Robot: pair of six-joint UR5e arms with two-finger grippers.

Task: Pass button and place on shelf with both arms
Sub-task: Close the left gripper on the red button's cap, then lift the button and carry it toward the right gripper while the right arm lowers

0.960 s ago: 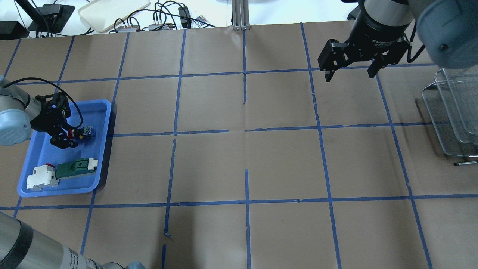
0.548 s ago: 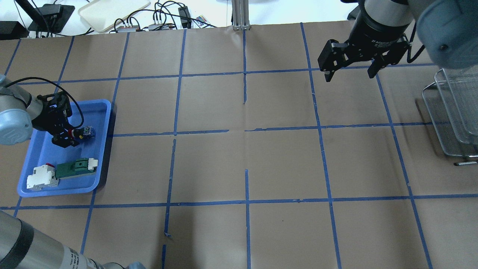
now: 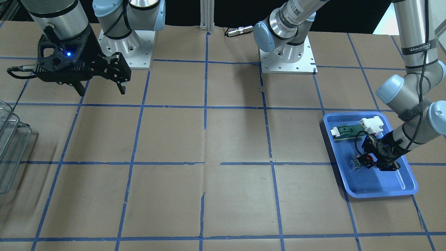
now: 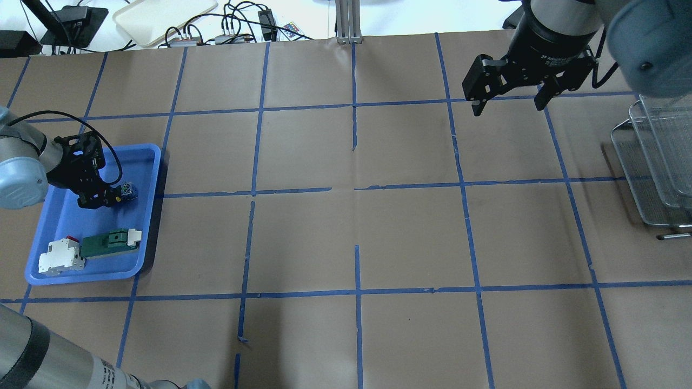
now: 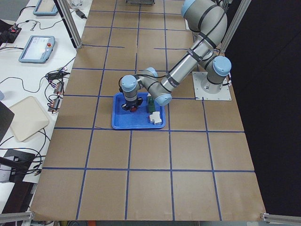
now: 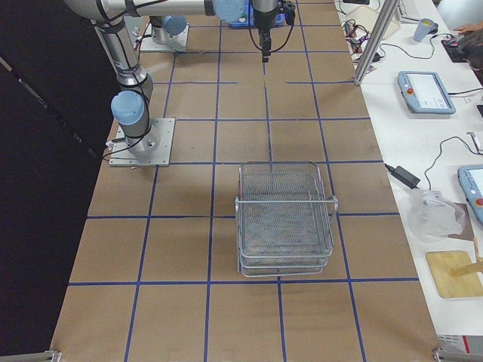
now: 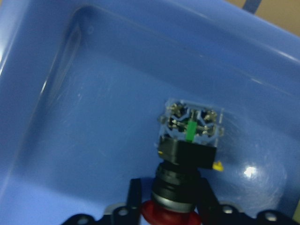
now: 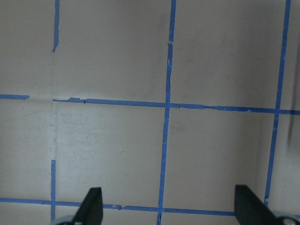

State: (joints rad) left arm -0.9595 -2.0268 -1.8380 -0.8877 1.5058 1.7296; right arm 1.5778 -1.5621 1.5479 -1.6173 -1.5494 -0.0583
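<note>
The button lies on its side in the blue tray, contact block pointing right. My left gripper is low in the tray, shut on the button's black collar. In the left wrist view the fingers flank the collar of the button, with the red cap between them at the frame's bottom. It also shows in the front view. My right gripper hovers open and empty over the far right of the table, as the right wrist view confirms. The wire-mesh shelf stands at the right edge.
A green-and-white flat part and a white block with a red bit lie at the tray's near end. Cables and a cream tray lie beyond the far table edge. The shelf shows whole in the right view.
My left gripper's fingers have closed in on the button and the gripper has shifted slightly toward the far side. The right gripper has barely moved.
</note>
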